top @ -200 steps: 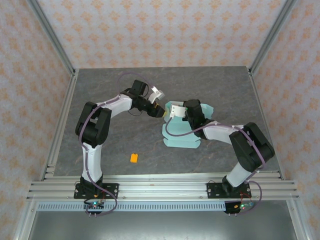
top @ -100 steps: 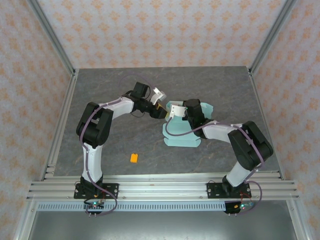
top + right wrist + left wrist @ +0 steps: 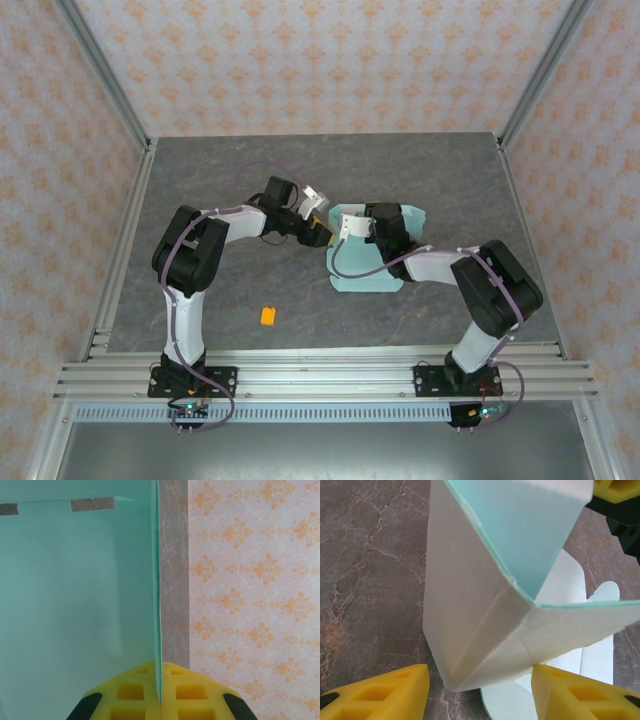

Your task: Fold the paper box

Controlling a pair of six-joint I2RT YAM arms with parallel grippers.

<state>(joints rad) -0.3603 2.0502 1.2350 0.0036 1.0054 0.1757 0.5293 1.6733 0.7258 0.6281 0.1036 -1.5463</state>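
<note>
**Grey marbled tabletop, thin card standing half-raised between two arms**

Patterned wallpaper is closing in a grey veined table (image 3: 230, 180), and the paper box (image 3: 362, 278) is lying right of centre on it, partly flat and partly lifted into upright panels.

In the left wrist view the paper box (image 3: 480, 605) is showing a creased corner, white outside and mint inside. It is looking very light and thin: stiff enough to stand along its scores, yet likely to buckle, dent or slide on the smooth table if pushed hard. My judgement is that the best holds are panel edges close to a crease, pinched lightly, not the middle of a flap.

The right gripper (image 3: 347, 226) is doing just that: its yellow pads (image 3: 142, 687) are pressing together on the edge of an upright panel (image 3: 75, 580).

The left gripper (image 3: 320, 226) is standing about half spread, its fingers (image 3: 385, 692) straddling the folded corner without clearly gripping it.
</note>
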